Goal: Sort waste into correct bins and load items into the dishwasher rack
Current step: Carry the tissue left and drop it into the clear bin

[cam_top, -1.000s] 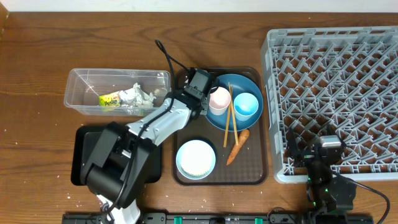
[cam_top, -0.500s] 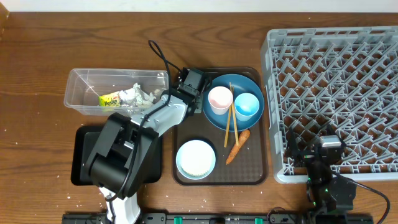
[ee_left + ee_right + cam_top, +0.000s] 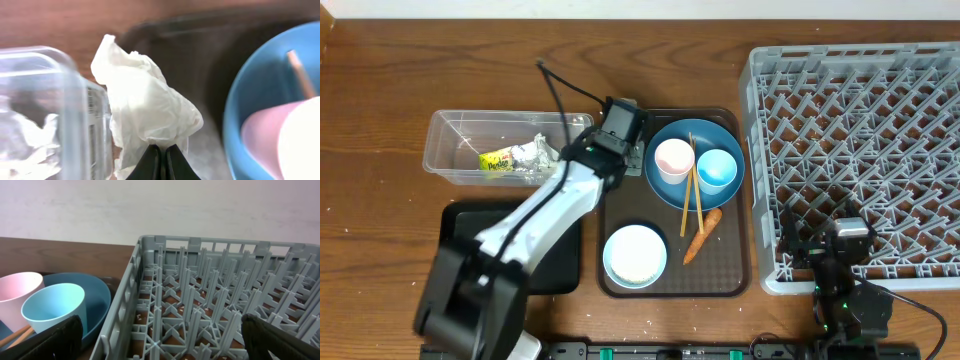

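My left gripper (image 3: 162, 162) is shut on a crumpled white tissue (image 3: 145, 110), which hangs between the clear tub (image 3: 45, 100) and the dark-blue plate (image 3: 260, 100). From overhead the left gripper (image 3: 620, 135) is over the brown tray's back-left corner, and it hides the held tissue. The clear tub (image 3: 510, 145) holds a yellow-green wrapper (image 3: 498, 160) and more tissue (image 3: 535, 152). On the plate (image 3: 705, 135) stand a white-pink cup (image 3: 673, 160) and a light-blue cup (image 3: 717, 170), with chopsticks (image 3: 690, 195) between them. A carrot (image 3: 702, 235) and a light-blue bowl (image 3: 635, 255) lie on the tray. My right gripper (image 3: 160, 350) is open at the grey rack (image 3: 210, 295).
The brown tray (image 3: 725, 265) sits mid-table. The black tray (image 3: 460, 225) lies front left, partly under my left arm. The grey rack (image 3: 860, 150) fills the right side, and my right gripper (image 3: 835, 250) is at its front edge.
My left jaws have shut on the tissue at the tray's back-left corner, and the left arm has swung a little left and back. The right arm has not moved.
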`<state>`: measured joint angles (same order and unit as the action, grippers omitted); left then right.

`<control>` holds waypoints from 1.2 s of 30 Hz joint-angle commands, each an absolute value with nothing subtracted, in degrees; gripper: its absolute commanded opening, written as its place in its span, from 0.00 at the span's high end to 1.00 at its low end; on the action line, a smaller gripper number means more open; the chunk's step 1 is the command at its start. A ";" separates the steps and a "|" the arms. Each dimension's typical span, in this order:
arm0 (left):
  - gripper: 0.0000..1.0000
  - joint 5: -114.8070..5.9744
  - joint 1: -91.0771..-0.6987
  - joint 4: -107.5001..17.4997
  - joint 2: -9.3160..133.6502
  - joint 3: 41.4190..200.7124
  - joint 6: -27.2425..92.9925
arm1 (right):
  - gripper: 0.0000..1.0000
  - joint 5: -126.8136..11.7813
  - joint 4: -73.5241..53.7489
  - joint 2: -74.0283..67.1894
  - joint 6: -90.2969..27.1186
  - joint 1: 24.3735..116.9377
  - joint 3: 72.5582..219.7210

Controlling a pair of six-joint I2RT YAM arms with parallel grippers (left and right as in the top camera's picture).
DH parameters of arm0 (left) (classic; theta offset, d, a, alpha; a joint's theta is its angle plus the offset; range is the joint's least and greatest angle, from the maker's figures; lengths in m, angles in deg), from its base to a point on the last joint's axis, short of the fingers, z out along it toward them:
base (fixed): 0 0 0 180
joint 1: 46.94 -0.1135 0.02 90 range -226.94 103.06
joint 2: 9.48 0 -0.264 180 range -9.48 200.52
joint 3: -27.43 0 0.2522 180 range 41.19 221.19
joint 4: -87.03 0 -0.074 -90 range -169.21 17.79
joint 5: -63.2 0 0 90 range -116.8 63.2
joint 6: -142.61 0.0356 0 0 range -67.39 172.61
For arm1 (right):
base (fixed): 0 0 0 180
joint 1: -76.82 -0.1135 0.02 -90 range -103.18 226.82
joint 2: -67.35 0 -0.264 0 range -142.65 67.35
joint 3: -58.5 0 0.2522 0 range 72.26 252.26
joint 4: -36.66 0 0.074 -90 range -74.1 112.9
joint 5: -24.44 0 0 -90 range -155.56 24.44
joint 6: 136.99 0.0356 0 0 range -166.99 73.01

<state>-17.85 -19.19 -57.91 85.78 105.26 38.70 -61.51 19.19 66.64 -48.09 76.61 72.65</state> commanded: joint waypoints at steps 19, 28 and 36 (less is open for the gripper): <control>0.94 -0.21 -24.52 -52.31 79.40 105.15 29.04 | 0.01 -61.68 18.97 66.80 -48.33 76.96 72.58; 0.92 -0.63 -31.60 -51.46 83.38 105.15 25.45 | 0.01 -61.68 18.97 66.80 -48.33 76.96 72.56; 0.66 -3.10 -32.22 -51.81 84.65 105.15 24.86 | 0.01 -61.68 18.97 66.80 -48.33 76.96 72.58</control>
